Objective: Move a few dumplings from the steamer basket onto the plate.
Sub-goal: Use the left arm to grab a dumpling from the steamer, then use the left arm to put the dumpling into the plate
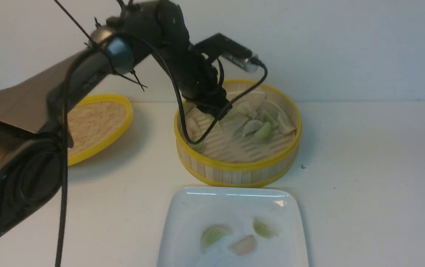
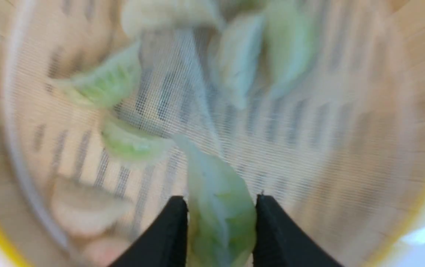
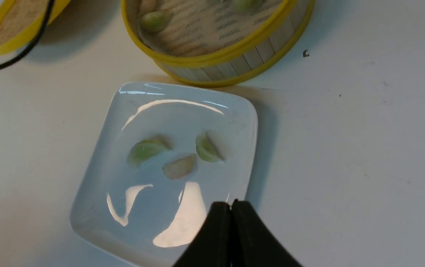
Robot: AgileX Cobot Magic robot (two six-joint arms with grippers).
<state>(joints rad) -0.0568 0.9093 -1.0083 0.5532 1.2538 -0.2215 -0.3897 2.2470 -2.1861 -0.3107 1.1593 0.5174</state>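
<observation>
The left claw (image 2: 220,203) is down inside the steamer basket (image 1: 239,167), on its left side. Its two black fingers pinch the flanks of a pale green dumpling (image 2: 215,185) lifted off the mesh liner (image 2: 309,141). The wrist view is blurred, so the firmness of the pinch cannot be judged. The step in hand looks like the lift-out. Done well, it goes straight up and slowly, so the soft skin neither tears nor slips, and it clears the neighbouring dumplings (image 2: 123,141) and the yellow rim before it swings toward the plate (image 1: 231,202). Three dumplings (image 1: 244,244) already lie near the plate's middle, so a bare spot beside them suits the drop. The right claw (image 3: 231,208), pressed together and empty, hangs well apart from the basket.
</observation>
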